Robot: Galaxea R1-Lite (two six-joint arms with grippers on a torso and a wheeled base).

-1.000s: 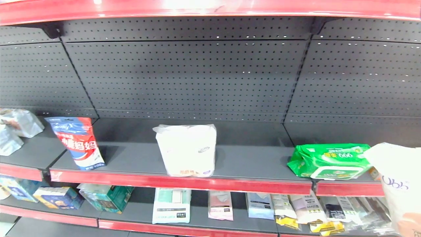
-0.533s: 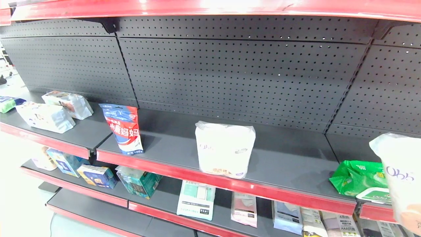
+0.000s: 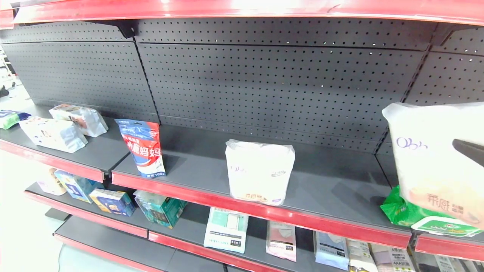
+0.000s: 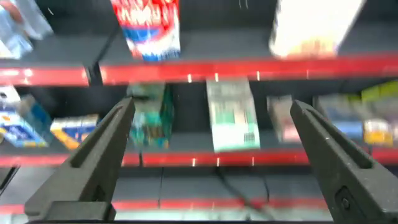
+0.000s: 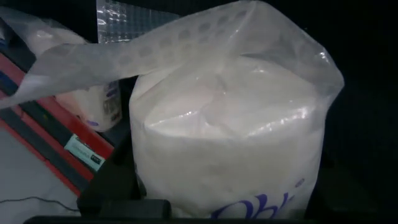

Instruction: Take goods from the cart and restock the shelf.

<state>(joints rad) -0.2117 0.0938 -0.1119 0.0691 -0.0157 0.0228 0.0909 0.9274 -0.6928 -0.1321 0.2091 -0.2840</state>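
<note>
A white paper-roll pack (image 3: pixel 435 162) in clear plastic hangs at the right, above the middle shelf board (image 3: pixel 332 181), with my right gripper shut on it. One dark finger (image 3: pixel 469 151) lies against its side. In the right wrist view the same pack (image 5: pixel 230 143) looms close. A matching white pack (image 3: pixel 260 172) stands upright mid-shelf. Partly behind the held pack, a green wipes pack (image 3: pixel 427 217) lies at the board's right end. My left gripper (image 4: pixel 211 130) is open and holds nothing, low in front of the shelf's red edge (image 4: pixel 217 68).
A red and blue pouch (image 3: pixel 141 148) stands left of the white pack, and silver bags (image 3: pixel 53 132) lie on the far-left board. Boxes and flat packets fill the lower shelf (image 3: pixel 227 230). Bare board lies between the standing white pack and the green wipes.
The head camera swung left during the first half second. Since then the held white pack has risen and come leftward, now covering part of the green wipes.
</note>
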